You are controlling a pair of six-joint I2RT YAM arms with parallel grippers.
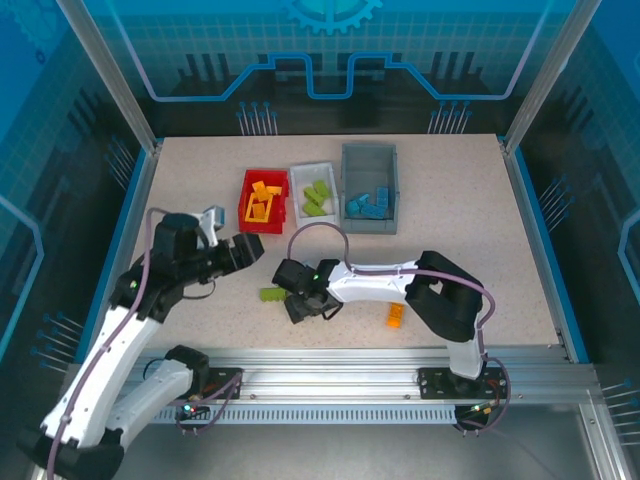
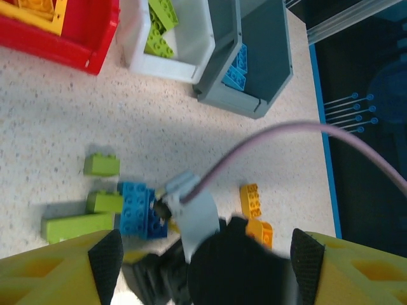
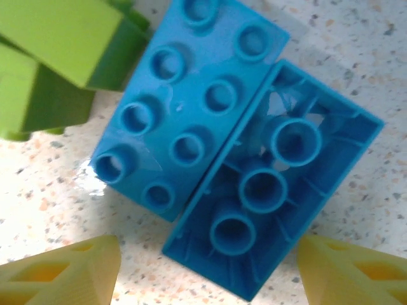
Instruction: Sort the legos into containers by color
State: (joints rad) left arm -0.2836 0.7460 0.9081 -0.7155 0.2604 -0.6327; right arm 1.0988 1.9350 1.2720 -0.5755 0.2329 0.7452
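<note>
Right wrist, two blue legos (image 3: 235,165), lying between spread right fingers (image 3: 60,270)

Robot lab cell: aluminium frame (image 1: 105,70), blue circuit-print panels (image 1: 330,50).

Bright, even light from above leaves only soft, short shadows on the table (image 1: 470,220). In the right wrist view a white glare patch lies just left of the blue bricks (image 3: 184,114), and the green bricks (image 3: 57,57) up-left of them look soft, perhaps out of focus.
</note>
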